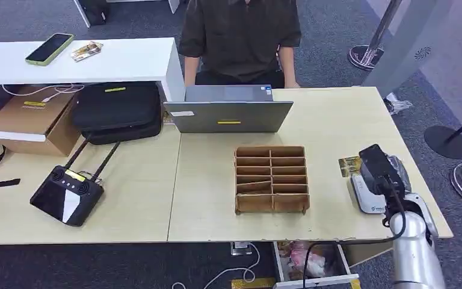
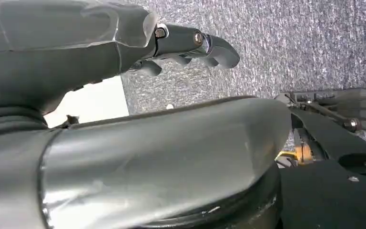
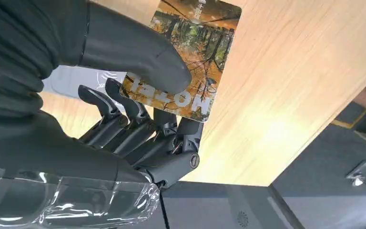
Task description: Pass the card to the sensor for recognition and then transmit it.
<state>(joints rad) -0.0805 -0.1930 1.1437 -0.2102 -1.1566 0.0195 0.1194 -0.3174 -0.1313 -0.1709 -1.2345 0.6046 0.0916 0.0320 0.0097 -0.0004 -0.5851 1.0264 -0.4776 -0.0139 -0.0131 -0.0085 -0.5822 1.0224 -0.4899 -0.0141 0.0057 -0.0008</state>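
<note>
The robot's right hand (image 3: 124, 114) pinches the glossy photo-printed card (image 3: 190, 57) between thumb and fingers, low over the pale wooden worktop (image 1: 337, 126) at its near right, just beside the flat white sensor pad (image 1: 367, 201). It should hold the card level and steady over the pad until read, I'd say. The left hand (image 2: 190, 47) hangs over grey carpet, fingers open, holding nothing.

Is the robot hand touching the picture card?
Touching. In the right wrist view, the right robot hand pinches the card: its thick thumb presses on the card's printed face and its dark fingers sit behind it, above the wooden table.
</note>
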